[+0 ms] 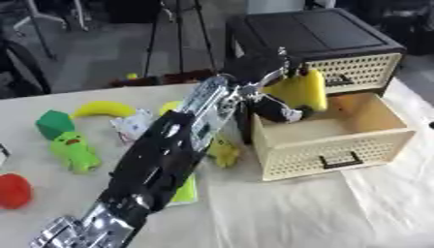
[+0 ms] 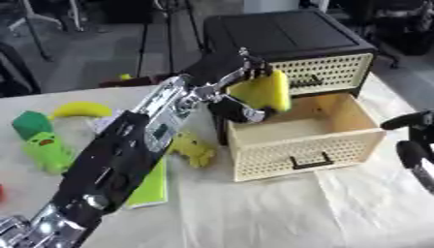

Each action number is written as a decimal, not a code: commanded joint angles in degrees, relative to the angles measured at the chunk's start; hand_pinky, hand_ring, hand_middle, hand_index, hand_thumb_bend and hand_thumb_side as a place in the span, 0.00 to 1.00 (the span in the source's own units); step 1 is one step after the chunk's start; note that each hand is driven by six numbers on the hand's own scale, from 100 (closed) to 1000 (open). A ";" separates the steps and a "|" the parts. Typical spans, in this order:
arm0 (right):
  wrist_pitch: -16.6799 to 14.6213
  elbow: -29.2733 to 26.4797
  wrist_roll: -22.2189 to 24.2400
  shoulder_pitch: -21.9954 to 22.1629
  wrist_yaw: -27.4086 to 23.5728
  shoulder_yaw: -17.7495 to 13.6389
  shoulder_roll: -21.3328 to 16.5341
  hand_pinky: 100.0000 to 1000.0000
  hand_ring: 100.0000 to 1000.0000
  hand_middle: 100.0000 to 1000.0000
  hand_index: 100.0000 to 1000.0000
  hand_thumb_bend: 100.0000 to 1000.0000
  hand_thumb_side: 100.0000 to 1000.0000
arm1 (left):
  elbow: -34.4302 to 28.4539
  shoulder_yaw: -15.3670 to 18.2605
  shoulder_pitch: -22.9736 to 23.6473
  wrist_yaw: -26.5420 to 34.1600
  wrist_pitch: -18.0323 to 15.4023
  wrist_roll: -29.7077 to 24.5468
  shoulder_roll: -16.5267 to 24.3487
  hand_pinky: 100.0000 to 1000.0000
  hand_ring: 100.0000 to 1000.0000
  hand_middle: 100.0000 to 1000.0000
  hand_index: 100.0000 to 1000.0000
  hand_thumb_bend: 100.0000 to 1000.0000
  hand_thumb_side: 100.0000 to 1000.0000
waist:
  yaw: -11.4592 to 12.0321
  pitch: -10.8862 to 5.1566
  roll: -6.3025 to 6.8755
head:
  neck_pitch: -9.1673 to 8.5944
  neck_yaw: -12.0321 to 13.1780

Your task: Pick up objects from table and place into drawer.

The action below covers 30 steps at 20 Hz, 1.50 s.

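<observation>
L arm: comes in from 7 o'clock corner, stretched diagonally toward 1 o'clock, forearm black w/ silver joints, reaches across table to the drawer.
L hand (image 1: 270, 72): over back-left part of open drawer, fingers + thumb curled round yellow block (image 1: 303, 90); block held upright, above drawer floor, not resting on it as far as I can tell.
Drawer (image 1: 339, 150): cream, perforated front w/ dark handle, pulled out, sits at 3 o'clock of the arm; inside looks bare wood-colour.
Cabinet (image 1: 318, 36): black top, cream upper drawer shut, at 12 o'clock of open drawer.
R hand (image 2: 415, 145): right eye view only, 3 o'clock edge, dark, near drawer's right side; fingers — can't tell.
Table (image 1: 297, 213): white cloth.
Left on table: banana (image 1: 103, 108), green block (image 1: 54, 123), green duck-like toy (image 1: 74, 151), red obj (image 1: 13, 191) at 9 o'clock edge, small yellow toy (image 1: 224, 152) beside drawer front-left, yellow-green flat sheet (image 2: 151, 186) partly under arm.
</observation>
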 commanded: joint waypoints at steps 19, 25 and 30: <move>-0.43 0.01 1.43 -0.68 0.51 0.51 -2.51 0.00 0.08 0.20 0.63 0.00 0.76 | -18.93 2.93 2.53 20.84 5.79 4.05 9.29 0.54 0.52 0.51 0.67 0.72 0.57 | 3.64 -0.85 -0.41 | -0.60 -2.05; -0.53 1.63 5.55 -1.73 1.89 3.21 -3.71 0.07 0.22 0.36 0.61 0.00 0.85 | -32.01 7.33 9.74 33.53 12.27 1.30 19.79 0.54 0.52 0.51 0.68 0.63 0.66 | 7.62 -1.63 -0.61 | 0.37 -4.74; -0.12 5.07 8.94 -2.71 4.02 4.70 -4.27 0.15 0.33 0.49 0.65 0.00 0.90 | -37.10 10.75 15.93 36.24 16.01 2.25 26.53 0.54 0.52 0.51 0.68 0.62 0.68 | 9.95 -2.09 -0.60 | 1.02 -5.89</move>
